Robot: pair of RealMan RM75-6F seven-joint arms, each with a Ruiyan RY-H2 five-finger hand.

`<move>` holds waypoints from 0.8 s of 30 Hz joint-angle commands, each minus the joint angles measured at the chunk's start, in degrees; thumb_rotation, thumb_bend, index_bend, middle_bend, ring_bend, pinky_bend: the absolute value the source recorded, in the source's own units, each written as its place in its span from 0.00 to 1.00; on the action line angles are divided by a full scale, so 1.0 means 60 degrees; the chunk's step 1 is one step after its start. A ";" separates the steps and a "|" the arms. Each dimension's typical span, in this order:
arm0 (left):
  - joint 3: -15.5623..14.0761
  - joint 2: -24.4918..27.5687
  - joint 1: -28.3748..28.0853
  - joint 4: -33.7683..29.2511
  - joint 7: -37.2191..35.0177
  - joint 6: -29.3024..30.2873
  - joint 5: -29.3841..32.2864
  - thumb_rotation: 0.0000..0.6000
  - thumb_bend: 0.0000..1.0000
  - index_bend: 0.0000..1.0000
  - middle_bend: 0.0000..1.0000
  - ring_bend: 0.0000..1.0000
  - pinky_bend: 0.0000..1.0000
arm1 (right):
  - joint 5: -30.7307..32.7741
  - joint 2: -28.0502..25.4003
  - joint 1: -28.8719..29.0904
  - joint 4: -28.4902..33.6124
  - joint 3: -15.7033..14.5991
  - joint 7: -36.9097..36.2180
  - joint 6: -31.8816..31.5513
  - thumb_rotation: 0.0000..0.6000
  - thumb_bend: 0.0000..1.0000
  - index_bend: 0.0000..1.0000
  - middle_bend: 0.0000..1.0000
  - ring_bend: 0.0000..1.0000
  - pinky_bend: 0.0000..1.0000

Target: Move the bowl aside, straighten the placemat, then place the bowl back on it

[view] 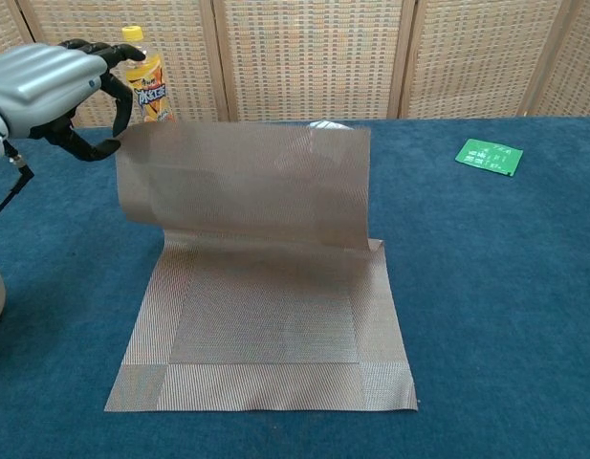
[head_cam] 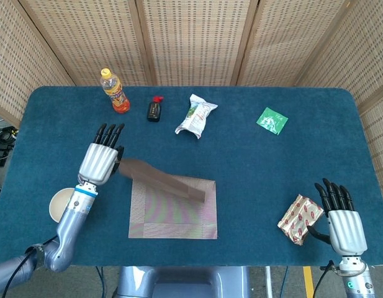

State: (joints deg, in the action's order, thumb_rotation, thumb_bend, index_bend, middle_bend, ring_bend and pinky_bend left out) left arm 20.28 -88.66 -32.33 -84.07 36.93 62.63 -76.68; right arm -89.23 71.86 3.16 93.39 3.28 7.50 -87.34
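One placemat (view: pixel 247 277) corner pinched by left hand (view: pixel 55 86), raised above table

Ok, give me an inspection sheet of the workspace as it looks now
Surface: blue cloth table.
Job's things: placemat with one edge lifted off the table; bowl off the mat, at the left.
Clutter: orange drink bottle, small black device, snack bag, green packet, red-patterned packet.
Hands: left hand pinches the mat's corner; right hand open, beside the red-patterned packet.
Cables: on the floor, far left.
Surroundings: woven screens.
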 commanded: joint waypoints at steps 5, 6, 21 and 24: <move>0.0610 -0.0422 -0.1047 0.1487 0.0327 -0.0524 0.0899 1.00 0.48 0.63 0.00 0.00 0.00 | 0.0055 0.0231 0.0090 -0.0236 0.0035 0.0136 0.0102 1.00 0.10 0.02 0.00 0.00 0.00; 0.0622 -0.0478 -0.1145 0.1671 0.0350 -0.0568 0.0954 1.00 0.48 0.63 0.00 0.00 0.00 | 0.0077 0.0253 0.0097 -0.0259 0.0048 0.0150 0.0110 1.00 0.10 0.02 0.00 0.00 0.00; 0.0190 -0.1009 -0.1879 0.3568 0.0547 -0.1244 0.2110 1.00 0.18 0.00 0.00 0.00 0.00 | 0.0206 0.0442 0.0214 -0.0545 0.0017 0.0155 0.0344 1.00 0.10 0.02 0.00 0.00 0.00; 0.0005 -0.0914 -0.1822 0.3523 0.0341 -0.0974 0.1917 1.00 0.18 0.00 0.00 0.00 0.00 | 0.0201 0.0460 0.0218 -0.0555 -0.0023 0.0204 0.0372 1.00 0.10 0.02 0.00 0.00 0.00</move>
State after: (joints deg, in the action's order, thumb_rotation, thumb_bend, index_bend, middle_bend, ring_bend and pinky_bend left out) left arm 20.97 -94.48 -43.39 -62.82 39.58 56.05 -64.51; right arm -88.01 74.60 4.47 90.07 3.15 8.71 -85.13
